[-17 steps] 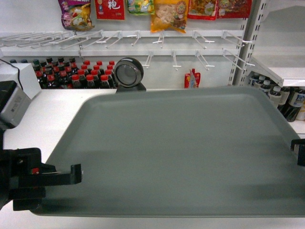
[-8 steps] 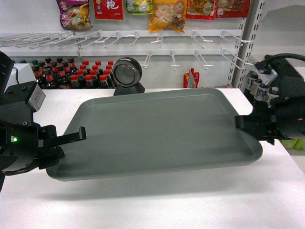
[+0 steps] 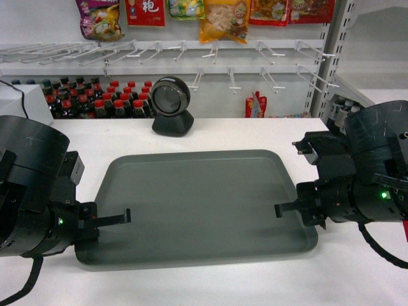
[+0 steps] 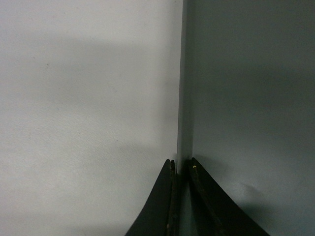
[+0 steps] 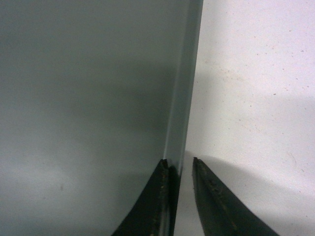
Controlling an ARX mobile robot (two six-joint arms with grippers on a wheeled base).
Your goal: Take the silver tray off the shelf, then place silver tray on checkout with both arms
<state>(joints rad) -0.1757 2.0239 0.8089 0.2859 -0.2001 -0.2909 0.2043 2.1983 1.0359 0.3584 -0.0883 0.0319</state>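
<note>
White checkout carried the silver tray, lying flat between both arms. Left gripper reached in level, jaws straddling the tray's left rim; right gripper mirrored it, jaws straddling the right rim with a slight gap outside. Bare counter lay outward of each gripper. Nothing sat in the tray.
</note>
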